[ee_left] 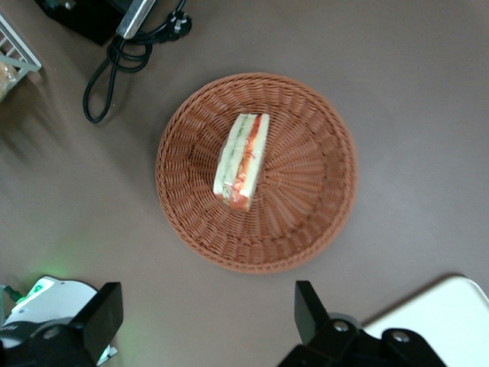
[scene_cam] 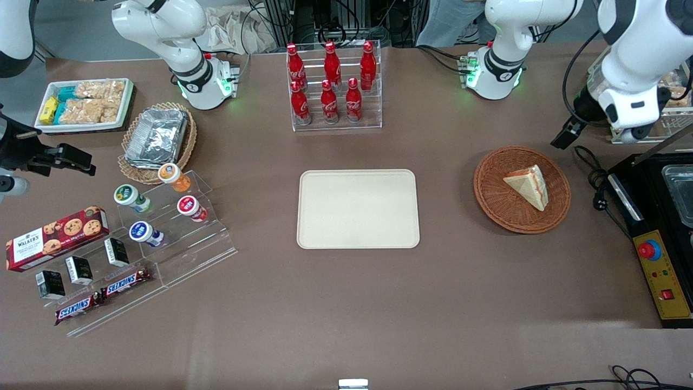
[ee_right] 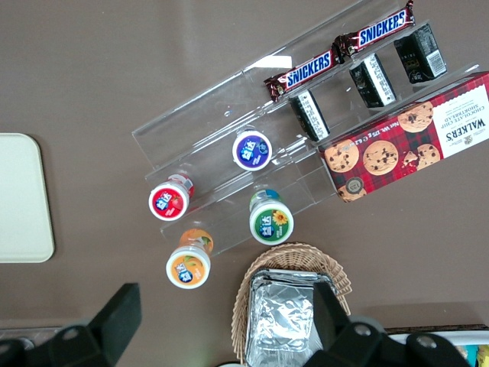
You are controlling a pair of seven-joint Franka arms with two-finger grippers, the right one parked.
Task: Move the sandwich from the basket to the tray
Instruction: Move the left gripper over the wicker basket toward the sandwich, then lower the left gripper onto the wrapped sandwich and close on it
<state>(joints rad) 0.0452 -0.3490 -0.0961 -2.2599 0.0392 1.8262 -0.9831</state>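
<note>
we find the sandwich point(scene_cam: 527, 186) lying in the reddish-brown wicker basket point(scene_cam: 501, 200), which sits on the desk point(scene_cam: 346, 303) toward the working arm's end, well apart from the cream tray point(scene_cam: 358, 209) at the desk's middle. our gripper point(ee_left: 206, 325) hangs high above the desk near the basket, with its two dark fingers point(ee_left: 309, 310) spread wide apart and nothing between them; it touches neither basket nor sandwich.

we judge the sandwich to be light and soft: white bread that will dent or squash under a hard squeeze, with a filling that could slide out if the layers are sheared. it is probably not slippery, but it is fragile. the safest hold, we think, is across the two flat bread faces near the thick middle of the wedge, fingers closing gently, rather than on the thin tip or along the filling edge. the woven floor of the basket is uneven and its rim is raised, so the fingers will need to come down inside the rim without catching the wicker.

in looks it is a small triangular wedge, pale bread with a red-orange and cream filling stripe along the cut side, and a hint of green in the wrist view. the tray carries nothing yet.
</note>
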